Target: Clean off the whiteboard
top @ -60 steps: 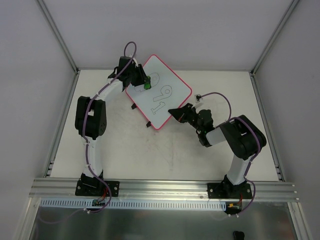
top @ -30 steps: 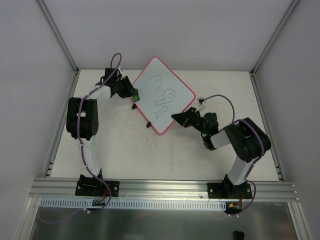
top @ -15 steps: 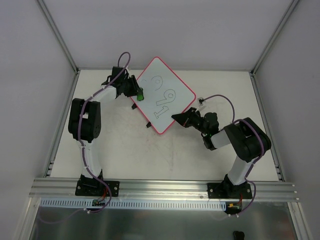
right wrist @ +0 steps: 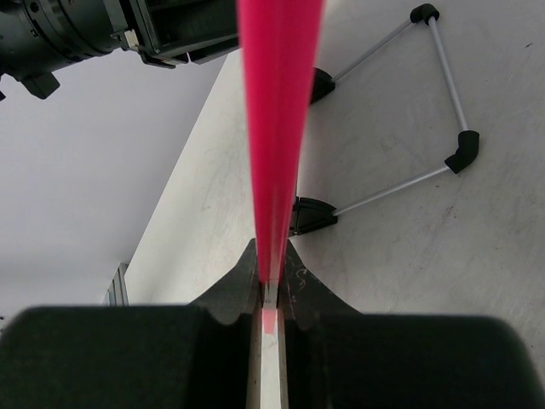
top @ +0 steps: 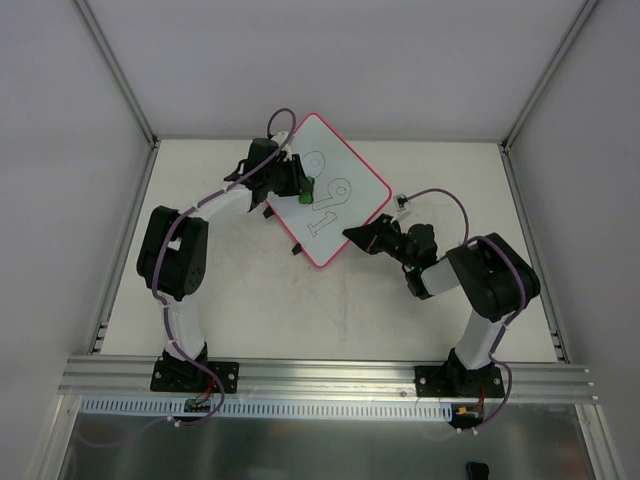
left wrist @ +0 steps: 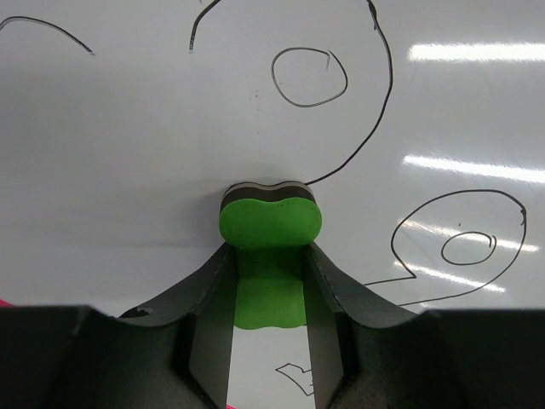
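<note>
The whiteboard (top: 345,195), white with a red-pink rim and black outlined digits, lies as a diamond at the back middle of the table. My left gripper (top: 303,189) is shut on a small green eraser (top: 307,197) and holds it on the board's left part. In the left wrist view the eraser (left wrist: 269,247) sits between my fingers (left wrist: 204,315), its end pressed on the board (left wrist: 128,128) beside drawn loops. My right gripper (top: 352,233) is shut on the board's lower right rim. The right wrist view shows that rim (right wrist: 277,128) edge-on between the jaws.
A wire stand (right wrist: 443,94) with black feet shows under the board in the right wrist view. Two black clips (top: 295,250) stick out of the board's lower left edge. Grey walls and metal posts (top: 115,75) enclose the table.
My left gripper with the eraser swung to the board's left edge, then came back right. The board shifted slightly right early on. My right gripper has kept its hold.
</note>
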